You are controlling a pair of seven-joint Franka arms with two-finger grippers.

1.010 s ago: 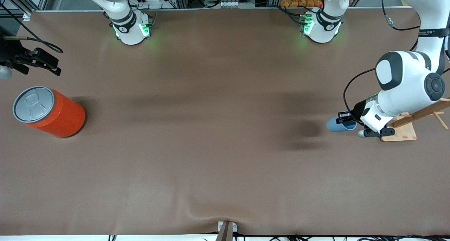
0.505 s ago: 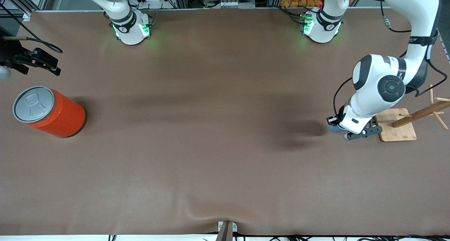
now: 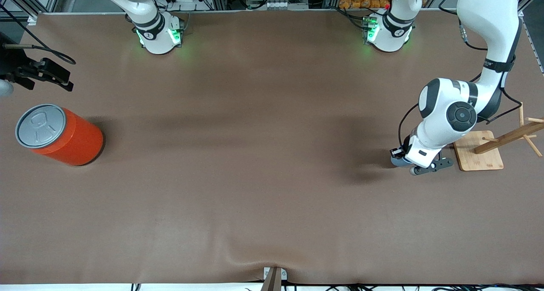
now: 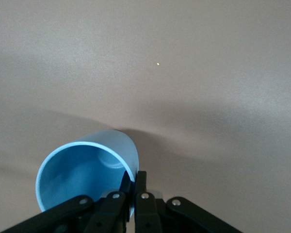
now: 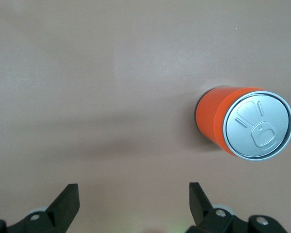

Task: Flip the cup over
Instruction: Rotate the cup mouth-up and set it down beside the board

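Note:
The light-blue cup [image 4: 85, 170] is pinched by its rim wall in my left gripper [image 4: 135, 182], one finger inside the mouth and one outside. Its open mouth faces the wrist camera, and its base points down toward the brown table with a shadow close beneath it. In the front view only a sliver of the cup [image 3: 397, 162] shows under the left wrist, where the left gripper [image 3: 403, 158] hangs low over the table beside the wooden rack. My right gripper [image 5: 133, 194] waits open with nothing between its fingers, over the table by the orange can, and shows in the front view as the right gripper [image 3: 44, 72].
A big orange can [image 3: 63, 136] with a grey lid stands at the right arm's end of the table, also seen as the can [image 5: 245, 124]. A wooden rack [image 3: 480, 157] with a slanted post stands at the left arm's end, close to the left wrist.
The left arm has swung its wrist round and carried the cup a little away from the rack; the wrist now covers most of the cup. The right arm has not moved.

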